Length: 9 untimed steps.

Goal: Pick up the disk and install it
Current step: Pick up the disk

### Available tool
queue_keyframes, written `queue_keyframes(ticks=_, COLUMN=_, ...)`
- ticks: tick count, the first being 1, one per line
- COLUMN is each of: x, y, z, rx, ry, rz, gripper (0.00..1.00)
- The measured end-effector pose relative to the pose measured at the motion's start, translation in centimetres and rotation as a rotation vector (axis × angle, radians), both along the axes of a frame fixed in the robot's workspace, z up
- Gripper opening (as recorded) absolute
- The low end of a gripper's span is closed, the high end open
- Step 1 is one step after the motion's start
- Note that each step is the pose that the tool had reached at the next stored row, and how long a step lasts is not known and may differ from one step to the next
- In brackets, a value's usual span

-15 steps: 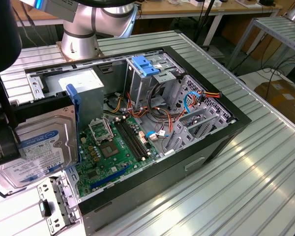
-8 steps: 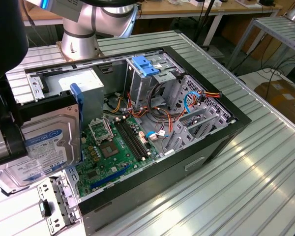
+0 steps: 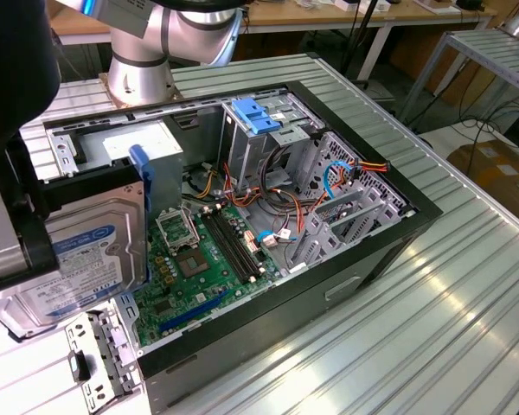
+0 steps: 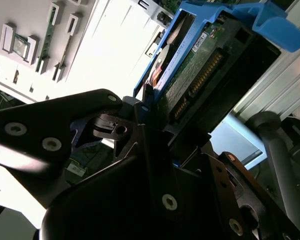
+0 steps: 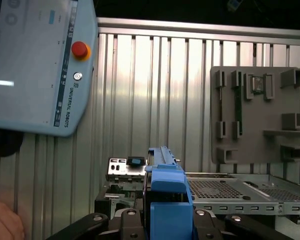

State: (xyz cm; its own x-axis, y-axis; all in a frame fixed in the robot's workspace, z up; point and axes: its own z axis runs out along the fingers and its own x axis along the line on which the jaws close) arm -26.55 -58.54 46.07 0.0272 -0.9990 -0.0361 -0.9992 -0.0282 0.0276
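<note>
The disk [image 3: 78, 251], a silver hard drive with a blue-and-white label in a bright blue carrier [image 3: 140, 186], hangs tilted above the open computer case [image 3: 415, 216], at the exterior view's left. My gripper [image 3: 35, 251] is shut on the edge of the disk that faces away from the case. In the second wrist view the disk [image 4: 205, 65] is seen edge-on, its connector side and green board showing, held by the black fingers [image 4: 140, 125]. The first wrist view looks along the blue carrier [image 5: 167, 200] clamped in my gripper [image 5: 165, 225].
Inside the case are a green motherboard [image 3: 199, 259], cable bundles, a drive cage with a light-blue latch [image 3: 258, 115] and a grey box with a white sticker [image 3: 130, 143]. A grey fixture plate [image 5: 260, 115] lies beside the case. A teach pendant [image 5: 35, 65] and a hand [image 5: 2, 220] are near.
</note>
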Motion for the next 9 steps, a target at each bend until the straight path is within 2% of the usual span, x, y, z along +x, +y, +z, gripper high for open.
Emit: queue_keyframes(ticks=9, x=0.35, y=0.00, z=0.00, rx=0.0000, ry=0.0001, rz=0.000, gripper=0.36)
